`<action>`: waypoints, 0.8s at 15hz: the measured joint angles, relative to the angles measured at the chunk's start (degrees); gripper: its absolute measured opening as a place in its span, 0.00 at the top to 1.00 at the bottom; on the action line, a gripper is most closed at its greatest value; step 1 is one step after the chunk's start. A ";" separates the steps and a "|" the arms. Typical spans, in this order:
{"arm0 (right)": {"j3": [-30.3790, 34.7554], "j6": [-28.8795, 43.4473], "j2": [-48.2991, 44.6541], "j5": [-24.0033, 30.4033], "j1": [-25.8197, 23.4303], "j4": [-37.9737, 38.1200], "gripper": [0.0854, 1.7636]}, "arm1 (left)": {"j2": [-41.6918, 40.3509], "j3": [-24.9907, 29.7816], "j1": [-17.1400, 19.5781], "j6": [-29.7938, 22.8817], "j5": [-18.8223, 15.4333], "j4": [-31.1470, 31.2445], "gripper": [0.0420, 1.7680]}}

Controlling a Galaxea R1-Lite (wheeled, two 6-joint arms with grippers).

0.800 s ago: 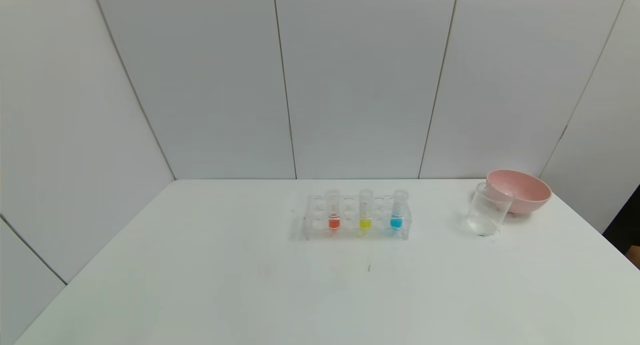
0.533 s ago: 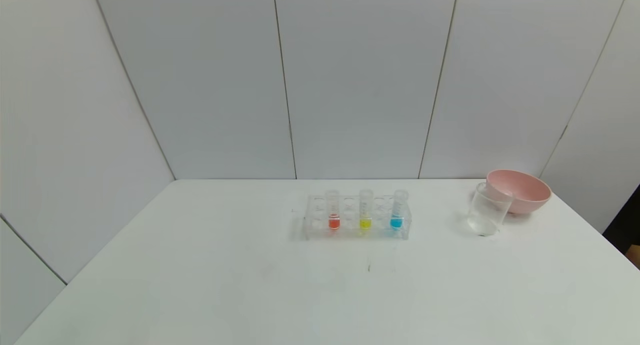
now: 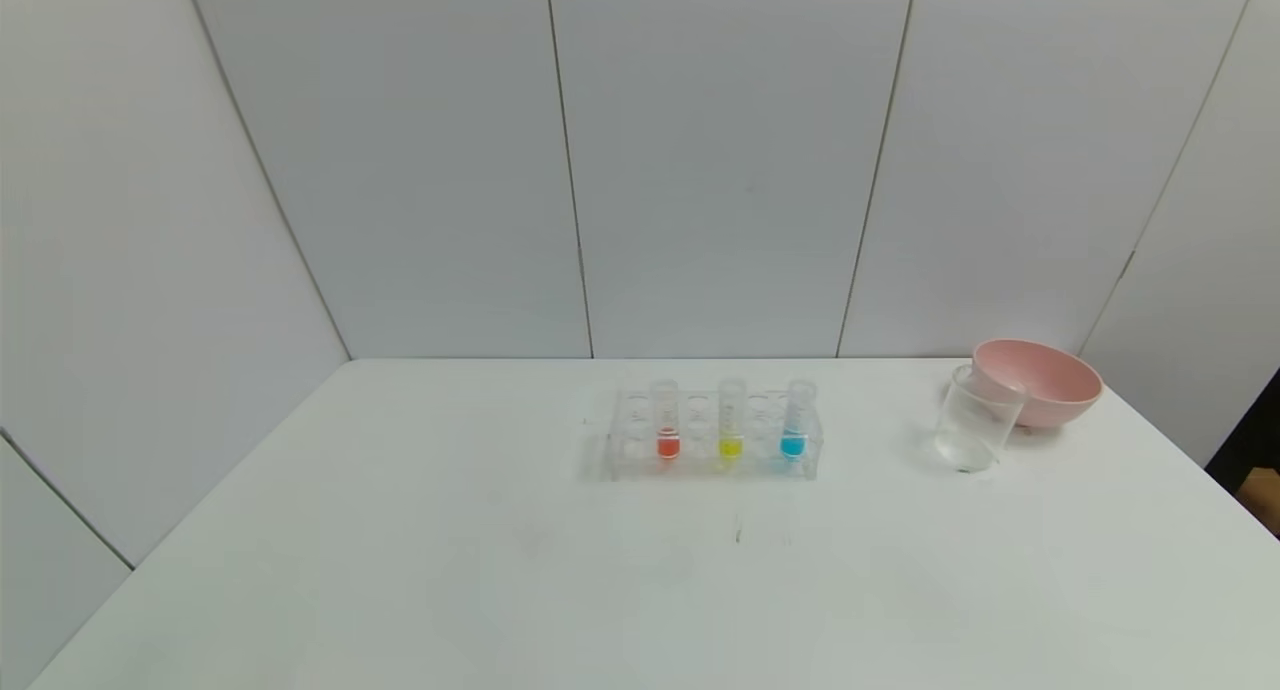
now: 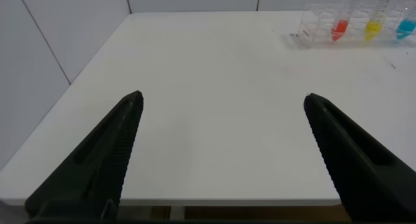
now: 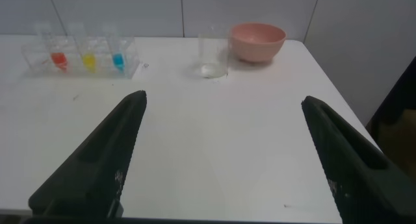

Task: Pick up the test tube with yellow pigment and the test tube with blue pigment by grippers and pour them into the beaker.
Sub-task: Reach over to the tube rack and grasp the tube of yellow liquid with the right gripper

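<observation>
The test tube with yellow pigment (image 3: 731, 420) stands upright in the middle of a clear rack (image 3: 630, 440) at the table's centre. The test tube with blue pigment (image 3: 796, 419) stands at the rack's right end. The beaker (image 3: 976, 418) stands empty to the right, against a pink bowl. Neither gripper shows in the head view. My left gripper (image 4: 222, 97) is open and empty over the table's near left edge, far from the yellow tube (image 4: 374, 24) and blue tube (image 4: 408, 23). My right gripper (image 5: 224, 97) is open and empty near the front edge, short of the beaker (image 5: 212, 54), yellow tube (image 5: 88, 55) and blue tube (image 5: 117, 54).
A tube with orange-red liquid (image 3: 667, 420) stands at the rack's left part. The pink bowl (image 3: 1040, 380) sits at the far right, touching the beaker. White wall panels close the back and left. The table's right edge (image 3: 1240, 510) drops off near the bowl.
</observation>
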 joint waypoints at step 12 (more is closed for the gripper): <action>-6.67 0.63 52.57 -6.24 9.36 -40.75 0.03 | 0.00 0.00 0.00 0.00 0.00 0.00 0.00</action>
